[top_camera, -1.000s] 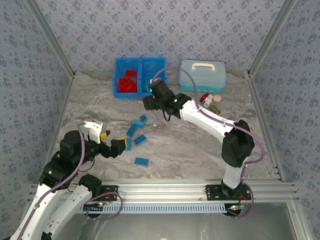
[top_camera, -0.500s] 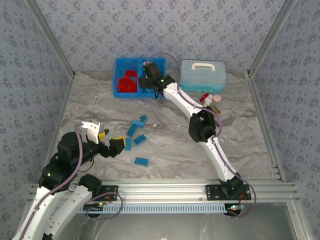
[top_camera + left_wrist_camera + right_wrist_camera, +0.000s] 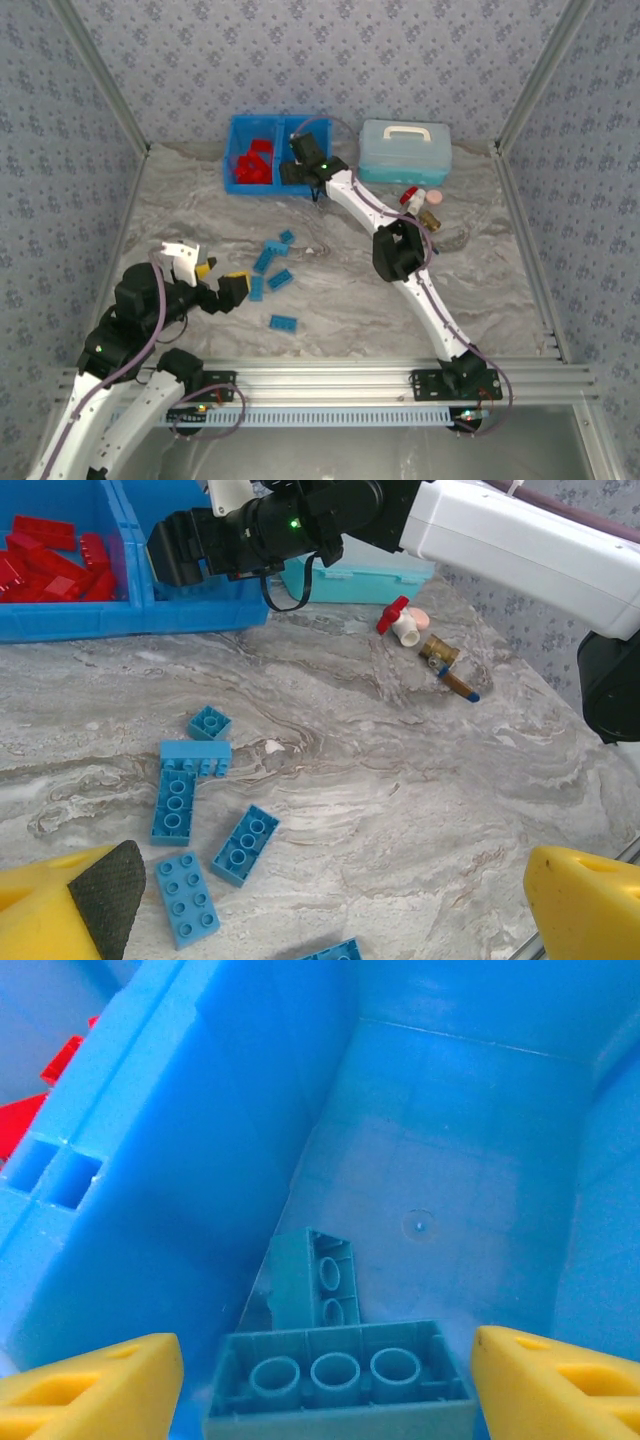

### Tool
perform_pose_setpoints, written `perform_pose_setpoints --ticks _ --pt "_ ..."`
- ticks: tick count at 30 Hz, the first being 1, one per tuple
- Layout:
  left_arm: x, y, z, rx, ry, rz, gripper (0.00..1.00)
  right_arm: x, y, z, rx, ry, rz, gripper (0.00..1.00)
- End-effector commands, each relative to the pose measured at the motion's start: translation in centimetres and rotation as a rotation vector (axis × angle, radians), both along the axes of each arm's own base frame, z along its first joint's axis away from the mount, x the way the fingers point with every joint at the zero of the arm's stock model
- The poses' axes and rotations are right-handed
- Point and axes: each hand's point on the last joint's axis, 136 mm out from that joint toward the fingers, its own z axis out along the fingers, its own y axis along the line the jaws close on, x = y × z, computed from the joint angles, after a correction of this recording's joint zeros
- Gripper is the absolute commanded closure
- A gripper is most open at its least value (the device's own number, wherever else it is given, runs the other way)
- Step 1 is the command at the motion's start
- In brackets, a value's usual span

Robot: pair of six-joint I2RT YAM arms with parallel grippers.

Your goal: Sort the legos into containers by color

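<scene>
My right gripper (image 3: 297, 166) hangs over the right compartment of the bright blue bin (image 3: 280, 122). In the right wrist view its yellow fingers (image 3: 95, 1385) stand apart around a blue brick (image 3: 340, 1390), with a gap showing at the left finger. A second blue brick (image 3: 315, 1280) leans against the divider on the compartment floor (image 3: 450, 1160). Red bricks (image 3: 255, 165) fill the left compartment. Several blue bricks (image 3: 272, 260) lie loose on the table, one further forward (image 3: 283, 322). My left gripper (image 3: 215, 275) is open and empty above the near left, beside those bricks (image 3: 245, 845).
A pale blue case with a white handle (image 3: 404, 148) stands right of the bin. A small red-and-white valve (image 3: 413, 198) and a brass fitting (image 3: 432, 215) lie in front of it. Metal rails border the table along the front.
The right arm swung from mid-table to over the bin's right compartment, and its fingers have spread away from the blue brick. The left arm has hardly moved.
</scene>
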Motion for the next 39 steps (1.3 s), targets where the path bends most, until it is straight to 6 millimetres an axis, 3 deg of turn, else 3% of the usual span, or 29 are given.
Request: perform_pose_setpoints --ticks 1,5,8,12,15,18,20,24,26,32,39 --pt "0.2 0.1 0.4 0.000 -0.026 0.003 0.01 -0.4 0.2 3.8 0.026 -0.035 0.019 0.19" --pt "0.2 0.1 0.5 0.000 -0.026 0.002 0.01 -1.2 0.0 7.8 0.037 -0.073 0.038 0.19" --pt "0.1 0.1 0.5 -0.002 -0.025 0.004 0.01 -3.1 -0.1 10.5 0.015 -0.082 0.068 0.20" --pt "0.1 0.2 0.5 0.000 -0.029 0.006 0.01 -7.1 0.1 13.5 -0.037 -0.102 0.124 0.20" --pt "0.1 0.4 0.6 0.005 -0.036 0.013 0.01 -11.7 0.8 13.7 -0.050 -0.099 0.223 0.19" --pt "0.1 0.4 0.6 0.003 -0.034 0.014 0.01 -17.1 1.2 12.9 -0.067 -0.085 0.331 0.19" --pt "0.1 0.4 0.6 0.003 -0.032 0.015 0.01 -20.6 1.1 11.2 -0.097 -0.059 0.397 0.17" --pt "0.2 0.4 0.5 0.003 -0.026 0.015 0.01 -25.4 0.9 7.8 -0.149 0.023 0.434 0.09" --pt "0.2 0.4 0.4 0.005 -0.021 0.019 0.01 -27.2 1.0 6.1 -0.167 0.073 0.436 0.00" --pt "0.4 0.6 0.3 0.009 -0.017 0.032 0.01 -30.5 2.4 1.0 -0.247 0.174 0.440 0.00" --pt "0.4 0.6 0.2 0.012 -0.011 0.033 0.01 -31.3 3.6 -3.5 -0.256 0.294 0.402 0.00"
